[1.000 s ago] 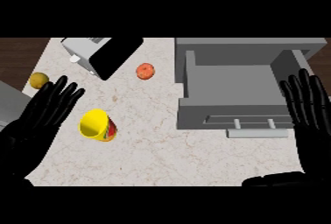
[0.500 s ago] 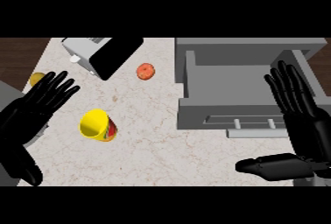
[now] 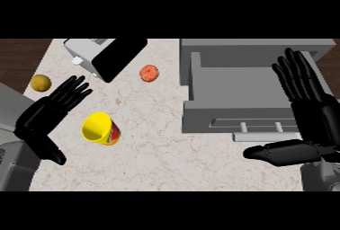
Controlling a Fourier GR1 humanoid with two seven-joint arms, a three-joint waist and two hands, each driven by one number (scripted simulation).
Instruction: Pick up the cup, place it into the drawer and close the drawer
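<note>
Yellow cup upright, mouth up, beside open-fingered left hand, base lower right.

Hidden and cut-off parts, head view

The right hand covered the drawer's right wall and the right end of its handle, and its forearm ran out at the lower edge. The left hand had its forearm cut off at the left edge, and its thumb hid a strip of desk. The cup stood upright with its mouth toward the view, so its base could not be seen, and the print on its side was too small to read. The toaster was cropped at the top. A grey block at the lower left ran out of view; what it was could not be told.
</note>
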